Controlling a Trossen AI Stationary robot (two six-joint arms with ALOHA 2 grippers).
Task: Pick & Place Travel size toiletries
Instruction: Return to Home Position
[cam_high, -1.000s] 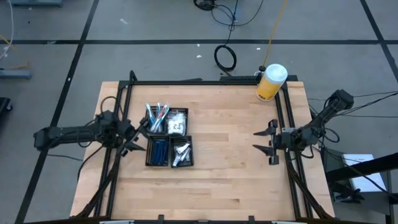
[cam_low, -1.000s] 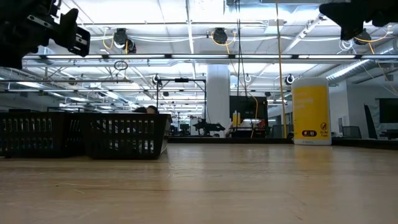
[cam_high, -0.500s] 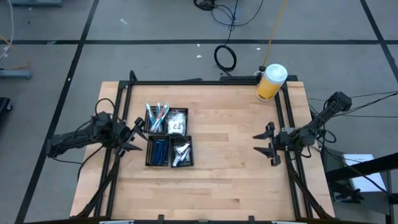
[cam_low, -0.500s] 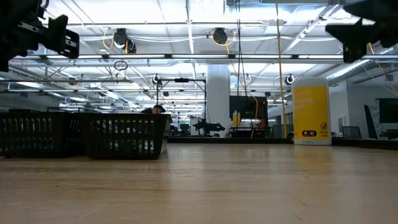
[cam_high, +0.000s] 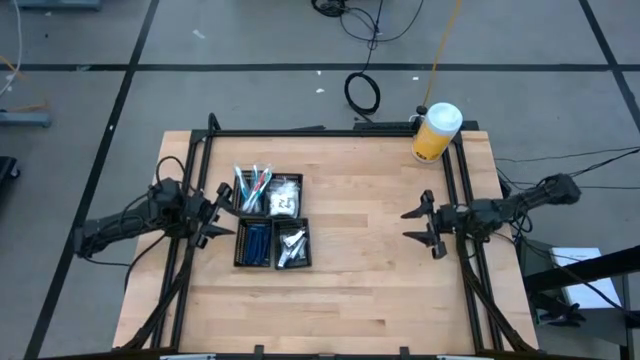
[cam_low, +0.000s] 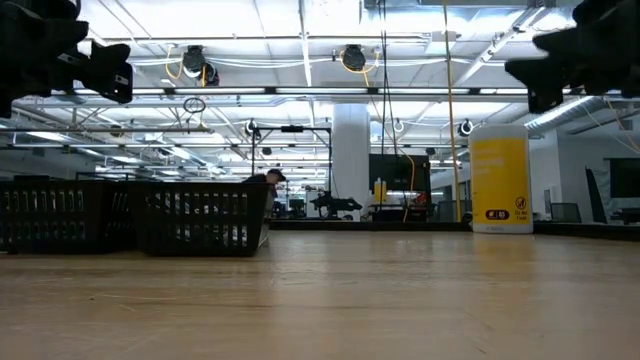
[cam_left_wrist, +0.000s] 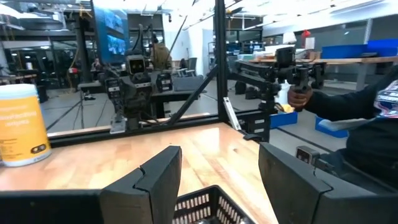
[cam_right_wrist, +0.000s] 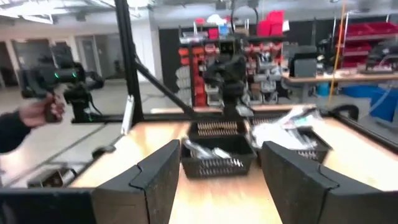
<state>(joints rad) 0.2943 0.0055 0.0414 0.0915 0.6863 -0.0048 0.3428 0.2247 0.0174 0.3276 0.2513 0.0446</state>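
Note:
The toiletries lie sorted in a black four-compartment tray (cam_high: 272, 262) on the table's left half: thin white, green and pink sticks (cam_high: 252, 186), white-clear packets (cam_high: 285, 195), blue razor-like pieces (cam_high: 257, 242) and silvery tubes (cam_high: 292, 246). My left gripper (cam_high: 218, 215) is open and empty, above the table just left of the tray; the tray's rim (cam_left_wrist: 205, 208) shows between its fingers. My right gripper (cam_high: 408, 225) is open and empty, above the table's right part, facing the tray (cam_right_wrist: 217, 163). In the low view the tray (cam_low: 135, 215) stands at the left, with both grippers high above the tabletop.
A big yellow jar with a white lid (cam_high: 436, 132) stands at the table's far right corner. A black frame (cam_high: 330, 131) runs along the table's edges. Bare wood lies between the tray and my right gripper. A person's hand (cam_left_wrist: 300, 96) holds a controller beyond the table.
My right gripper has come down a little and shifted slightly toward the table's left, its arm stretching out lower. My left arm has drawn its elbow in, while its gripper stays beside the tray. Both grippers stay open.

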